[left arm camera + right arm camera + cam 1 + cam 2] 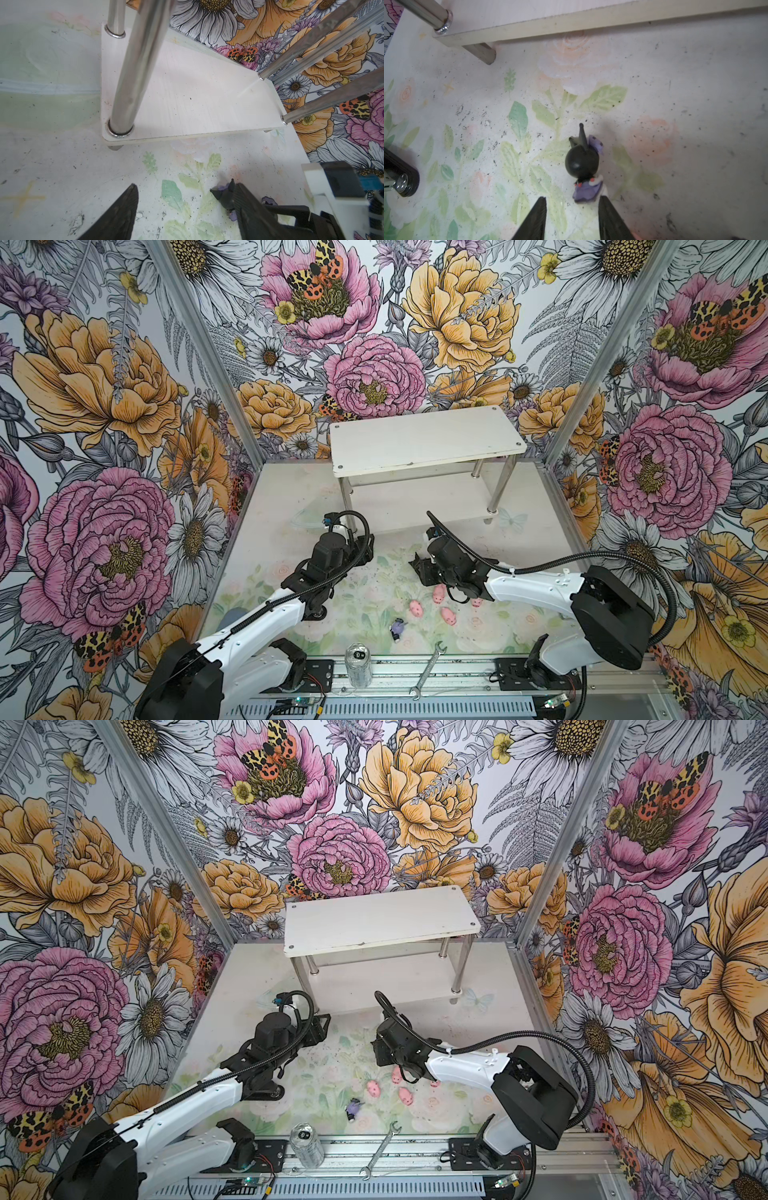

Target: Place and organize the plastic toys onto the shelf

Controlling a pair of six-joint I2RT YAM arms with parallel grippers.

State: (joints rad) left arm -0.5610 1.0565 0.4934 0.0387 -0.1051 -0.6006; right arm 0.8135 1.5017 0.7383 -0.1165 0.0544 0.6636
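The white shelf (424, 439) (378, 921) stands at the back with both tiers bare. My left gripper (365, 545) (186, 187) is open by its lower tier (187, 93). A black-eared figurine (225, 197) is on the mat beyond one fingertip, clear of the other. My right gripper (420, 571) (572, 198) is open in front of the shelf (571, 20). A second figurine (582, 164) lies at its tips, beside one finger. In both top views several pink pigs (416, 607) (373, 1088) and another figurine (397, 628) (353, 1108) lie on the mat.
A clear can (358, 664) stands and a silver wrench (428, 670) lies at the front rail. Chrome legs (133, 68) rise close to the left gripper. Flowered walls enclose the table on three sides.
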